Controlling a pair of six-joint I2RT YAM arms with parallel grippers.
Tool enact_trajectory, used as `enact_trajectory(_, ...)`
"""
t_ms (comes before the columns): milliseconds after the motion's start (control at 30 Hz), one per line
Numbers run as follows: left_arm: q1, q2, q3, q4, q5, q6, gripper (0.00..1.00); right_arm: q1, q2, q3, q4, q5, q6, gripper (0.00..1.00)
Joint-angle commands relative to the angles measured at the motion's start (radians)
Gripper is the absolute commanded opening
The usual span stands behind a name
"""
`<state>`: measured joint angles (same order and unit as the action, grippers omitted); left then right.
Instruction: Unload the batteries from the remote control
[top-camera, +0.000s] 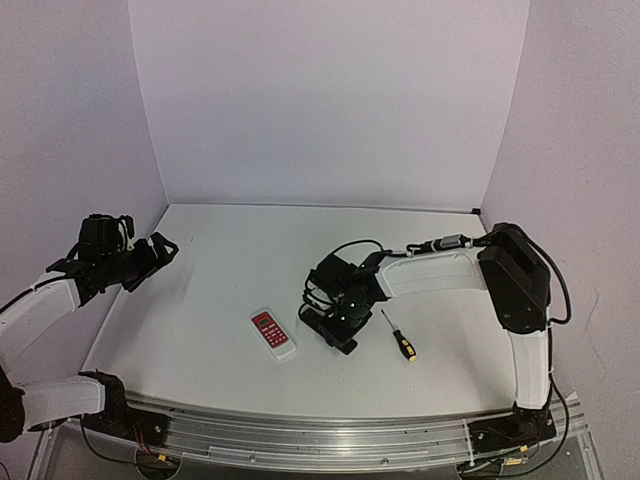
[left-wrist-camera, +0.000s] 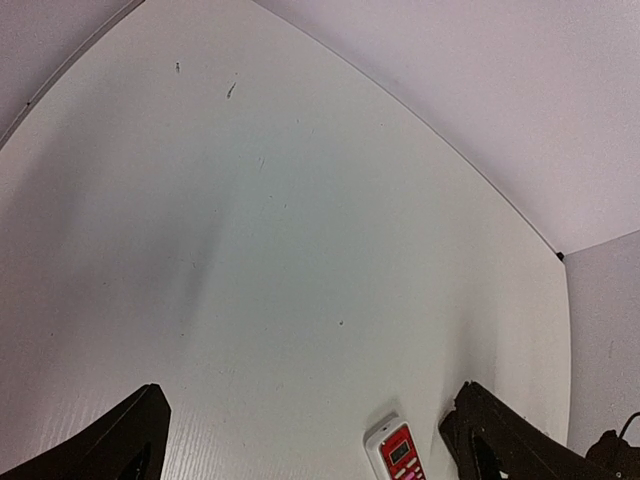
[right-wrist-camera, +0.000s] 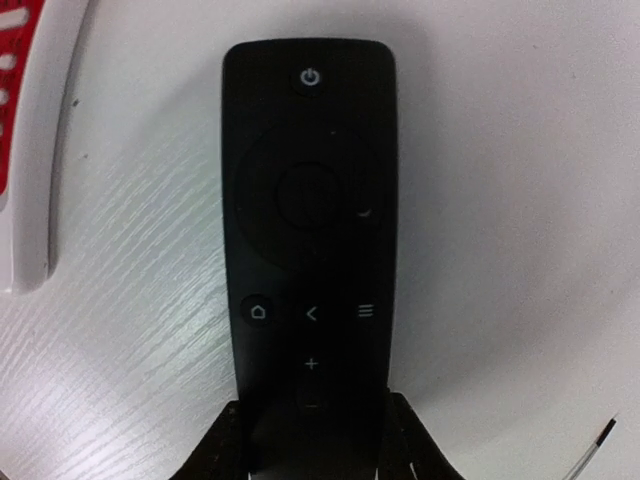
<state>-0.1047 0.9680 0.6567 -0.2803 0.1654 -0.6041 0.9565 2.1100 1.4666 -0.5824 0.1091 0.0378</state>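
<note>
A black remote control (right-wrist-camera: 310, 200) lies face up on the white table, its buttons showing. My right gripper (right-wrist-camera: 312, 410) is shut on its near end, one finger pressed against each long side. From above, that gripper (top-camera: 335, 312) hangs low over the table's middle and covers most of the black remote (top-camera: 345, 340). My left gripper (top-camera: 160, 248) is raised at the far left, open and holding nothing. In the left wrist view its fingers (left-wrist-camera: 490, 440) stand wide apart over bare table. The batteries are hidden.
A white remote with a red face (top-camera: 273, 333) lies just left of the right gripper, also seen as a white remote (left-wrist-camera: 398, 452) and at the frame edge (right-wrist-camera: 25, 150). A screwdriver with a yellow-and-black handle (top-camera: 400, 337) lies to the right, its tip (right-wrist-camera: 595, 450) near the gripper.
</note>
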Motion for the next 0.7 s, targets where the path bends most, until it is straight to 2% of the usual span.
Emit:
enact_trajectory(0,-0.001,-0.017,-0.002,0.01,0.018,-0.01,1.0,-0.004,0.045,-0.021,-0.035,-0.031,0.062,0.3)
enact_trajectory(67,-0.001,-0.024,-0.002,0.014,0.036,-0.008,1.0,-0.003,0.031,-0.023,-0.034,-0.056,0.081,0.24)
enact_trajectory(133,0.0,-0.031,-0.002,0.037,0.063,0.001,1.0,-0.003,0.007,-0.009,-0.034,-0.09,0.107,0.14)
enact_trajectory(233,0.0,-0.039,-0.011,0.129,0.205,0.041,1.0,-0.004,-0.069,0.016,-0.034,-0.156,0.178,0.05)
enact_trajectory(267,0.0,-0.039,-0.018,0.186,0.284,0.06,1.0,-0.006,-0.103,0.022,-0.034,-0.178,0.203,0.02)
enact_trajectory(367,-0.002,-0.02,-0.054,0.432,0.666,0.14,1.0,-0.037,-0.2,0.042,-0.033,-0.322,0.284,0.01)
enact_trajectory(433,-0.019,0.006,-0.097,0.653,0.958,0.181,1.0,-0.071,-0.248,0.052,-0.033,-0.49,0.33,0.0)
enact_trajectory(500,-0.069,0.038,-0.104,0.78,1.129,0.284,1.0,-0.093,-0.291,0.055,-0.035,-0.643,0.345,0.0)
enact_trajectory(533,-0.108,0.054,-0.092,0.778,1.172,0.36,1.0,-0.095,-0.308,0.056,-0.037,-0.71,0.341,0.0)
enact_trajectory(667,-0.255,0.132,0.058,0.473,1.2,0.8,1.0,-0.096,-0.336,0.074,-0.036,-1.041,0.403,0.0)
